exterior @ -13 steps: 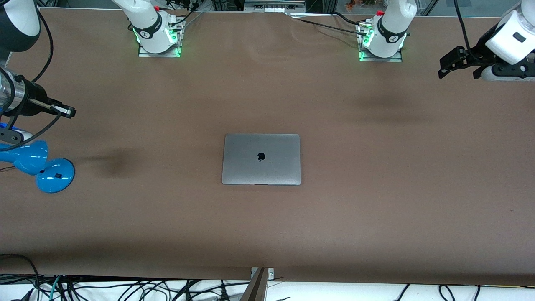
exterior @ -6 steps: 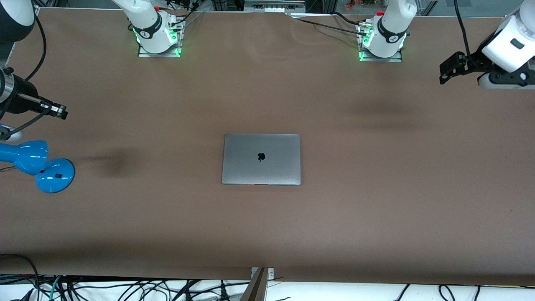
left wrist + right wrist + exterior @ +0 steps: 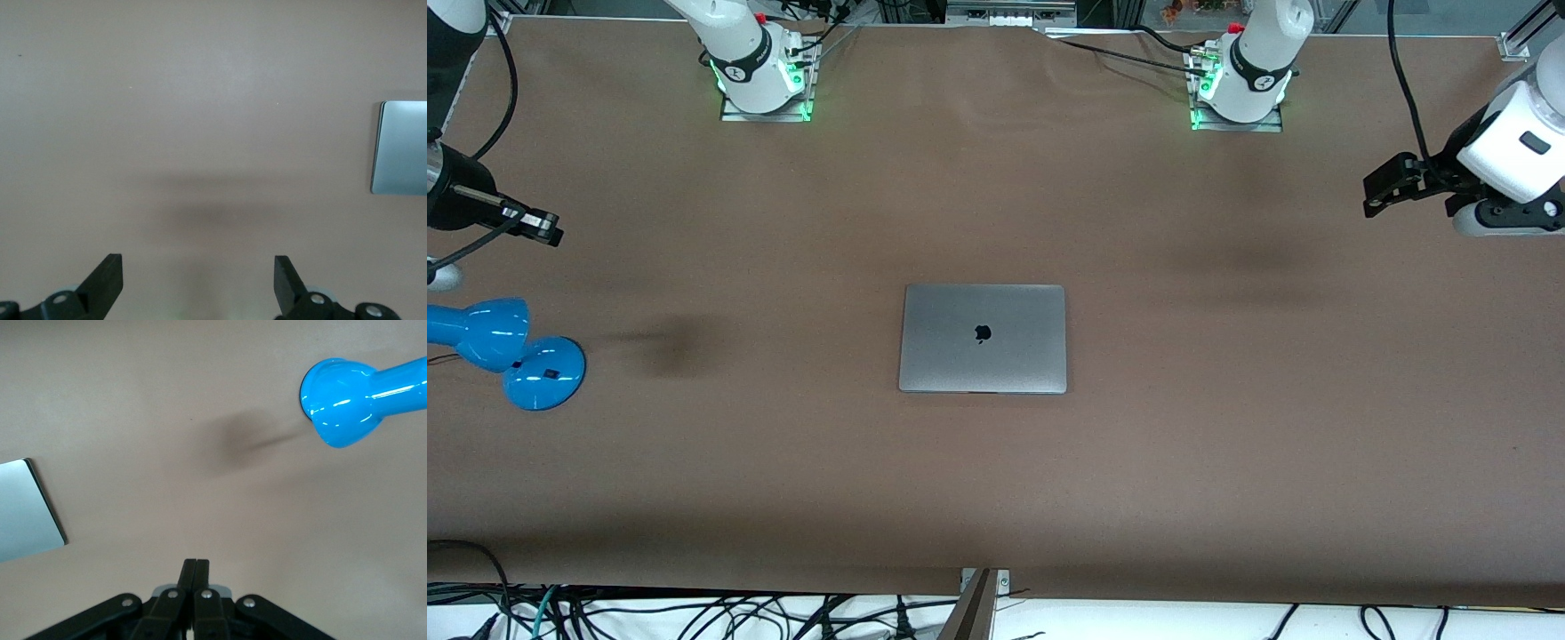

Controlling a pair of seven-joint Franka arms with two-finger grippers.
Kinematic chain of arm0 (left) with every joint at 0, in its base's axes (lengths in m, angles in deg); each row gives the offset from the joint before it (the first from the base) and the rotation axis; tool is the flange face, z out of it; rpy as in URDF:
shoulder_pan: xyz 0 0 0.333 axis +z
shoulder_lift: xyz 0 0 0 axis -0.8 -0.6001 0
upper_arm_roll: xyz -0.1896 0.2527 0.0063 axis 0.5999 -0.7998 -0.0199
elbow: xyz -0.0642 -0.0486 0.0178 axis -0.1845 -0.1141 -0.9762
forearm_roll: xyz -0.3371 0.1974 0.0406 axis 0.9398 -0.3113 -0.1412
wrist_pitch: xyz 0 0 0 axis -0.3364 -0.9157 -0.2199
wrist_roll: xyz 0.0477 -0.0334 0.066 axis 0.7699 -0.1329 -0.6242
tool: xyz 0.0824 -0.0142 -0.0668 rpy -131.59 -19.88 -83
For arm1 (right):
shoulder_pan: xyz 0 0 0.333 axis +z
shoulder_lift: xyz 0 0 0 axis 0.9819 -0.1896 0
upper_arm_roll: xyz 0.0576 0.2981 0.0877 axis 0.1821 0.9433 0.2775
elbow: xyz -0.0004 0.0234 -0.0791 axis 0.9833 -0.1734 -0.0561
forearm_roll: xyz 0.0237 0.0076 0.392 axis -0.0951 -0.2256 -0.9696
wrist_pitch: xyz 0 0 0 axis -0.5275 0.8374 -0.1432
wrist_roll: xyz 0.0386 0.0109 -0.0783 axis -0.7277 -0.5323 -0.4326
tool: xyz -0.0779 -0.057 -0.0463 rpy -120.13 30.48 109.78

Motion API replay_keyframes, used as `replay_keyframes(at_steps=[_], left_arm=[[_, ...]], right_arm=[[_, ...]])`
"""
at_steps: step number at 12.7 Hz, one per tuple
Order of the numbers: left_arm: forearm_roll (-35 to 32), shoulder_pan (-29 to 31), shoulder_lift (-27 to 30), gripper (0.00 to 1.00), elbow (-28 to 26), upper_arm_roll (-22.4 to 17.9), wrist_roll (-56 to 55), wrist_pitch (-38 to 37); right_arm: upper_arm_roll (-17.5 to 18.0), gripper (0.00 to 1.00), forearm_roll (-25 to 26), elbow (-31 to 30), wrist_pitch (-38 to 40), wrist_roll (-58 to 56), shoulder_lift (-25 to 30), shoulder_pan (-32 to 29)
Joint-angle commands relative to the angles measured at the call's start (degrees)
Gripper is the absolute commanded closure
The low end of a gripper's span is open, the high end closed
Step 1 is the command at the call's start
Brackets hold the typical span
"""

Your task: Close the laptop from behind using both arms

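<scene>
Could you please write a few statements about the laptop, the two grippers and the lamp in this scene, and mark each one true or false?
1. The laptop lies shut, lid up. True.
2. The left gripper is open and holds nothing. True.
3. The right gripper is clamped on the laptop's lid. False: it is shut on nothing, in the air above the blue lamp, well away from the laptop.
4. The blue lamp stands on the laptop. False: it sits on the table toward the right arm's end.
</scene>
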Motion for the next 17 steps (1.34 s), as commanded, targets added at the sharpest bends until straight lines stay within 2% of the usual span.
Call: replay_keyframes(at_steps=[1, 4, 5, 6, 7, 8, 9, 10, 17], left_arm=[[0.00, 3.18, -1.06, 0.00, 3.05, 3.50, -0.88, -1.80], [0.00, 3.97, -1.06, 0.00, 3.05, 3.41, -0.44, -1.80], [0.00, 4.15, -0.97, 0.00, 3.05, 3.41, -0.44, -1.80], [0.09, 3.80, -1.06, 0.00, 3.05, 3.23, -0.44, -1.98], [0.09, 3.10, -1.06, 0.00, 3.05, 2.54, -0.44, -1.98], [0.09, 1.09, -0.97, 0.00, 3.05, 0.53, -0.44, -1.98], [0.09, -1.02, -0.97, 0.00, 3.05, -2.02, -0.35, -1.98], [0.18, -2.26, -0.97, 0.00, 3.05, -3.43, -0.35, -1.98], [0.97, -2.70, -0.88, 0.00, 3.31, -3.01, 0.61, -1.98]], right_arm=[[0.38, 0.96, 0.42, 0.06, 0.84, -0.75, 0.79, -0.48], [0.37, 0.95, -0.63, 0.06, 0.93, -0.58, 0.79, -0.48], [0.46, 0.84, -0.99, 0.06, 1.10, -0.49, 0.79, -0.48], [0.46, 0.57, -2.47, 0.06, 1.28, -0.32, 0.79, -0.39], [0.46, 0.38, -3.09, 0.06, 1.28, -0.31, 0.79, -0.39], [0.46, 0.11, -3.19, 0.06, 1.28, -0.23, 0.79, -0.39], [0.46, 0.00, -3.27, 0.15, 1.19, -0.23, 0.79, -0.39], [0.46, 0.00, -3.27, 0.32, 1.19, -0.23, 0.79, -0.39], [0.64, 0.00, -3.28, 3.40, 0.66, -4.07, 0.70, 0.13]])
